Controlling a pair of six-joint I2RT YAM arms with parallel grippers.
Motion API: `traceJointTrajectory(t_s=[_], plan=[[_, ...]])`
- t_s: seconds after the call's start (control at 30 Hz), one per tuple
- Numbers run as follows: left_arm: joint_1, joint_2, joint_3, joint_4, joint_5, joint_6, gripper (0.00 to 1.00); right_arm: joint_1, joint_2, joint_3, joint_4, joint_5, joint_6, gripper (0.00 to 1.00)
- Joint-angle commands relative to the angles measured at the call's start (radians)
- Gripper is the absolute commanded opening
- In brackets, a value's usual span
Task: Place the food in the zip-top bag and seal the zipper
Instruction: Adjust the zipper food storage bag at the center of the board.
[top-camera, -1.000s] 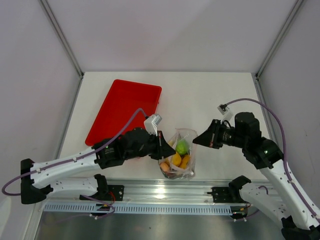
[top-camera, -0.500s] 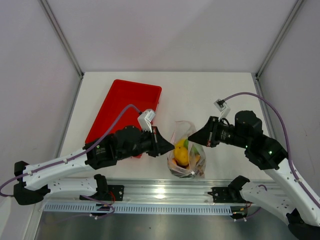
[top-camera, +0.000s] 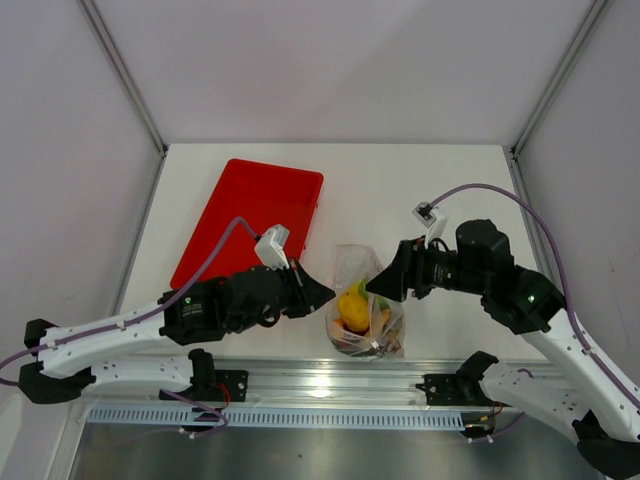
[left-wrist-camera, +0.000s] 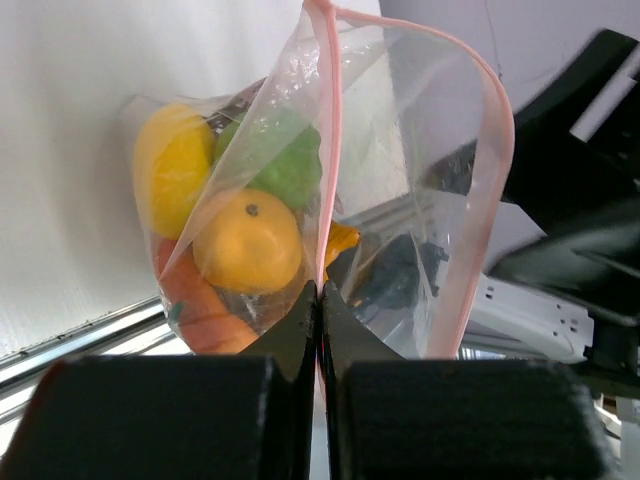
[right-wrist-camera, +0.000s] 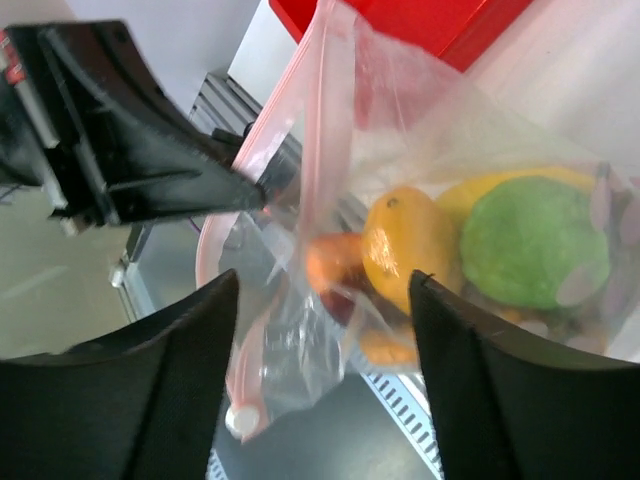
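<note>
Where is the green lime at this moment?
In the top view, the lime is inside the bag, between the left gripper and the right gripper, near the table's front edge, right of the red tray.

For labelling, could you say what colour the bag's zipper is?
The zipper is pink; left wrist view.

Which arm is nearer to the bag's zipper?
Left. The left arm's fingers are shut on the pinkish zipper at the bag mouth; the right arm's fingers stand open, facing the bag from its opposite side.
</note>
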Motion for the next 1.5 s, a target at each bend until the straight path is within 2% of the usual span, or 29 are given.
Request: traceJointTrajectory(t_s=[0.0, 0.13, 0.23, 0.47, 0.6, 0.67, 0.77, 0.93, 1.1, 1.2, 1.33, 1.47], plan=[[-0.008, 0.016, 0.042, 0.0, -0.054, -0.049, 0.01, 0.007, -0.084, 0.032, -0.07, -0.001, -0.118, 0.74], [-0.008, 0.031, 0.058, -0.021, -0.069, -0.055, 0.01, 0.007, -0.147, 0.009, -0.146, -0.09, -0.175, 0.71], [-0.008, 0.05, 0.083, -0.058, -0.082, -0.074, 0.01, 0.008, -0.181, -0.011, -0.159, -0.153, -0.174, 0.62], [-0.008, 0.087, 0.12, -0.083, -0.071, -0.101, 0.01, 0.046, -0.21, -0.054, -0.15, -0.186, -0.148, 0.57], [-0.01, 0.105, 0.15, -0.104, -0.086, -0.103, 0.01, 0.137, -0.133, -0.01, -0.174, -0.046, -0.172, 0.58], [-0.011, 0.104, 0.151, -0.107, -0.094, -0.108, 0.01, 0.145, -0.086, 0.018, -0.208, 0.076, -0.184, 0.59], [-0.017, 0.1, 0.157, -0.147, -0.126, -0.129, 0.01, 0.148, 0.0, 0.063, -0.205, 0.176, -0.215, 0.61], [-0.045, 0.093, 0.161, -0.268, -0.192, -0.213, 0.01, 0.148, 0.083, 0.067, -0.159, 0.299, -0.252, 0.64], [-0.066, 0.044, 0.114, -0.256, -0.214, -0.2, 0.01, 0.148, 0.191, 0.038, -0.09, 0.351, -0.246, 0.65], [-0.07, -0.005, 0.057, -0.191, -0.197, -0.157, 0.01, 0.148, 0.226, -0.006, -0.004, 0.293, -0.232, 0.66], [-0.076, -0.053, 0.003, -0.089, -0.154, -0.099, 0.01, 0.148, 0.289, -0.055, 0.128, 0.126, -0.2, 0.65], [-0.102, -0.065, -0.018, -0.016, -0.138, -0.052, 0.01, 0.149, 0.368, -0.042, 0.24, -0.001, -0.201, 0.64]])
